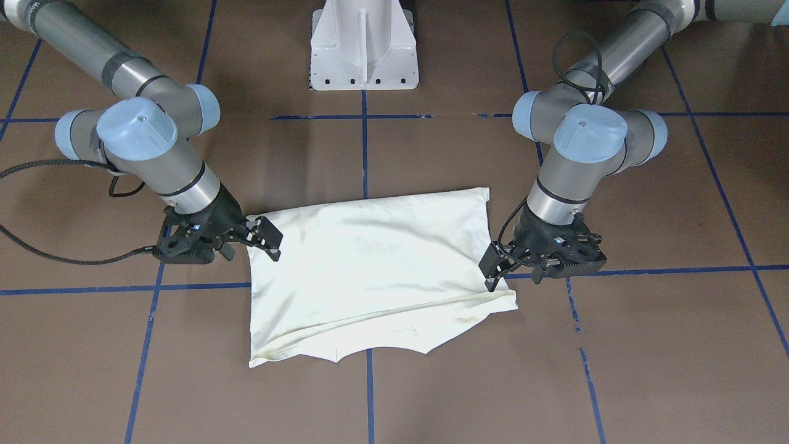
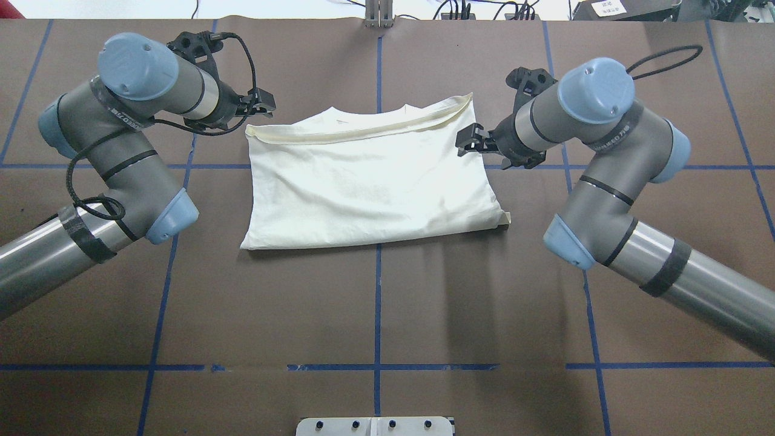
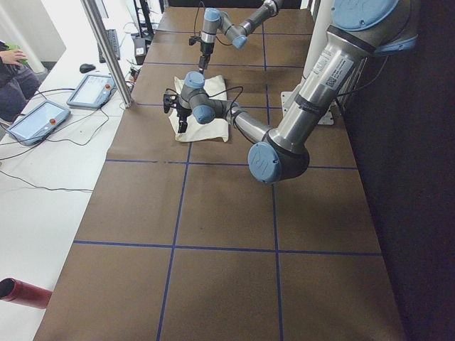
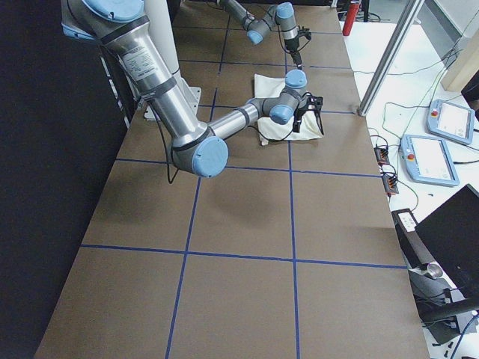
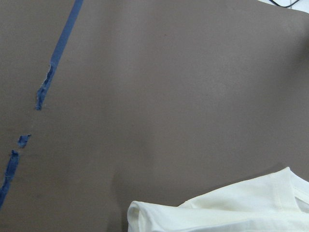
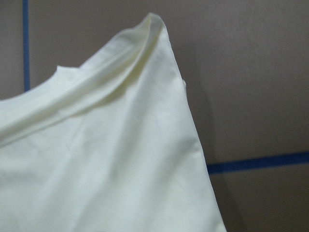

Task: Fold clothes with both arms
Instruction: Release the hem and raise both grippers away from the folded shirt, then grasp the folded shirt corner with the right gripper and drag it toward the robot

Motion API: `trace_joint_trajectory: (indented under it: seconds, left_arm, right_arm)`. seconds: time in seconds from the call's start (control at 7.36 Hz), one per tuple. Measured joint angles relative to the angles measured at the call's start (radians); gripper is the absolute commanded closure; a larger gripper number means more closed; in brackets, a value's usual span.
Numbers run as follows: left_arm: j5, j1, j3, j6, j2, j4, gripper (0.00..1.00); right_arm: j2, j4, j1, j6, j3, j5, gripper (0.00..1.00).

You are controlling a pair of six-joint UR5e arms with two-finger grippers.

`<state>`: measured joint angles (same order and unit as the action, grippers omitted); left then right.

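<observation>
The cream-white shirt (image 1: 370,271) (image 2: 369,175) lies folded into a rough rectangle on the brown table, plain side up, with a hem band along its far edge. My left gripper (image 2: 264,102) (image 1: 491,272) hovers just off the shirt's far left corner and looks open, holding nothing. At the shirt's right edge my right gripper (image 2: 465,143) (image 1: 266,237) also looks open and holds no cloth. The left wrist view shows only a rolled corner of the shirt (image 5: 231,212). Cloth (image 6: 120,159) fills most of the right wrist view. Neither wrist view shows fingers.
The white pedestal (image 1: 363,46) (image 2: 375,426) stands at the robot's side of the table. Blue tape lines (image 2: 378,290) grid the brown surface. Beyond the table's far edge are tablets (image 3: 89,89) (image 4: 426,157), a metal post (image 3: 106,50) and a seated person (image 3: 11,64).
</observation>
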<state>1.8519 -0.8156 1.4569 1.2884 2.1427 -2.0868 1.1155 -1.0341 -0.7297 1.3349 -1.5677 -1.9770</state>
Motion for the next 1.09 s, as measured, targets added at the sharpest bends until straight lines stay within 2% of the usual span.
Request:
trace_joint_trajectory:
  seconds: [0.14, 0.27, 0.41, 0.54, 1.09]
  left_arm:
    - [0.005, 0.0, 0.013, 0.002, -0.004, 0.005, 0.0]
    - [0.007, 0.0, 0.019, 0.004, -0.005, 0.008, 0.0]
    - [0.009, 0.0, 0.023, 0.005, -0.006, 0.009, 0.0]
    - [0.01, 0.0, 0.027, 0.006, -0.007, 0.01, 0.0]
    - [0.011, 0.003, 0.036, 0.009, -0.008, 0.009, 0.0]
  right_arm:
    - [0.05, -0.001, 0.038, 0.0, -0.041, 0.026, 0.02]
    - [0.073, -0.002, 0.069, 0.0, -0.051, 0.045, 0.26]
    - [0.077, -0.002, 0.089, -0.001, -0.045, 0.058, 0.82]
    - [0.077, -0.002, 0.097, -0.005, -0.035, 0.064, 1.0]
    - [0.081, 0.0, 0.079, -0.016, -0.044, 0.049, 1.0]
